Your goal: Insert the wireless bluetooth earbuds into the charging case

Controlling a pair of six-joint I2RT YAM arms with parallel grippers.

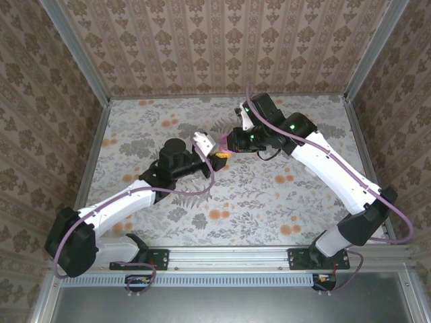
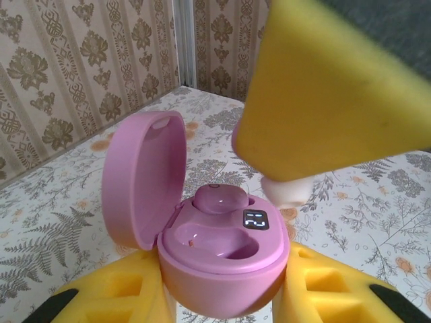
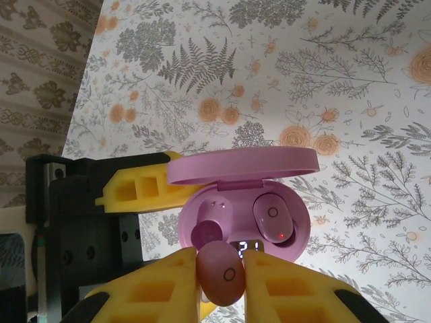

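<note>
The pink charging case [image 2: 222,269] sits between my left gripper's [image 2: 222,293] yellow fingers, which are shut on it, and its lid [image 2: 141,182] stands open. One earbud [image 3: 273,219] lies seated in the case's right socket. The other socket [image 3: 207,225] is empty. My right gripper [image 3: 221,266] is shut on a second pinkish earbud [image 3: 223,277], held just above and in front of that empty socket. In the left wrist view the right gripper's yellow finger [image 2: 337,87] hangs over the case with the earbud's pale tip [image 2: 286,192] below it. Both grippers meet at mid-table [image 1: 219,151].
The floral tablecloth [image 1: 269,195] covers the table, with papered walls on three sides and a metal rail [image 1: 229,256] along the near edge. The right arm [image 1: 323,161] reaches in from the right and the left arm [image 1: 128,198] from the left.
</note>
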